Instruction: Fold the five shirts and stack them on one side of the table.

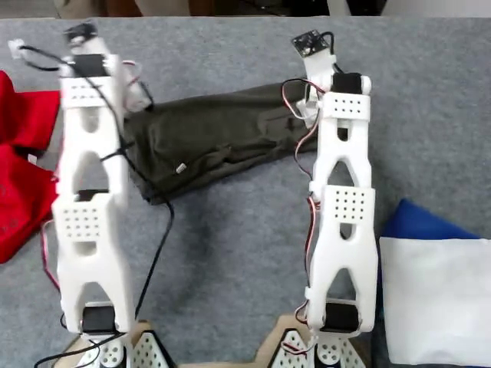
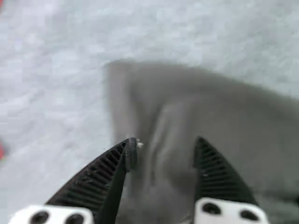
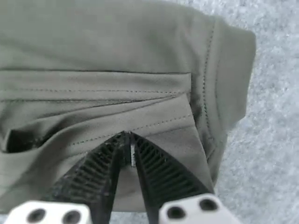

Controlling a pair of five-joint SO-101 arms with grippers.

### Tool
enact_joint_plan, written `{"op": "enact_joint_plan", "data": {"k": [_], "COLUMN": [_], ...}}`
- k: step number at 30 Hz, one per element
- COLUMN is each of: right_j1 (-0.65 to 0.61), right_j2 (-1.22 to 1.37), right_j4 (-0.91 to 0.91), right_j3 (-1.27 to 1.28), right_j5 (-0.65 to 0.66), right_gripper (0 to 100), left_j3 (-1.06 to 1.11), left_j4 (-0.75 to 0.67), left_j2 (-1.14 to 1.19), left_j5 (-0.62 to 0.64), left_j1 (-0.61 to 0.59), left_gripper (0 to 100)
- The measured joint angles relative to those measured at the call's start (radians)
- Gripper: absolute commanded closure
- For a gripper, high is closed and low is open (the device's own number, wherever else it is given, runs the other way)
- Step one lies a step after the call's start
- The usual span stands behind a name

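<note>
**Olive shirt half-folded between both grippers**

Grey felt covers the table I am working over. At its middle lies the olive shirt, folded into a long, rumpled band that runs from the end of the left arm to the end of the right arm.

My left gripper hangs over one end of that shirt with its jaws well apart and nothing between them. My right gripper sits at the other end, jaws closed tip to tip and pressed against a stitched fold near the sleeve. I cannot tell whether any cloth is caught there.

Further out, red shirts lie loose at the table's left edge. On the right side, a folded white shirt rests on a blue shirt.
</note>
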Motion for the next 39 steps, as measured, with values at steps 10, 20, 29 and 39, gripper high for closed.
{"op": "enact_joint_plan", "data": {"k": [10, 20, 29, 39], "right_j1": [0.068, 0.086, 0.057, -0.034], "right_j2": [0.048, 0.060, 0.061, 0.069], "right_j4": [-0.061, -0.107, 0.002, -0.186], "right_j3": [0.002, 0.005, -0.091, -0.195], "right_j5": [0.169, 0.249, 0.250, 0.218], "right_gripper": [99.3, 99.4, 99.4, 99.4], "left_j3": [-0.084, -0.114, -0.408, -0.158], "left_j4": [-0.132, -0.124, 0.114, 0.203], "left_j2": [0.272, 0.290, 0.281, 0.058], "left_j5": [0.057, -0.074, -0.104, -0.091], "left_j1": [-0.017, -0.071, -0.040, 0.086], "left_gripper": [98, 98, 91, 98]}}
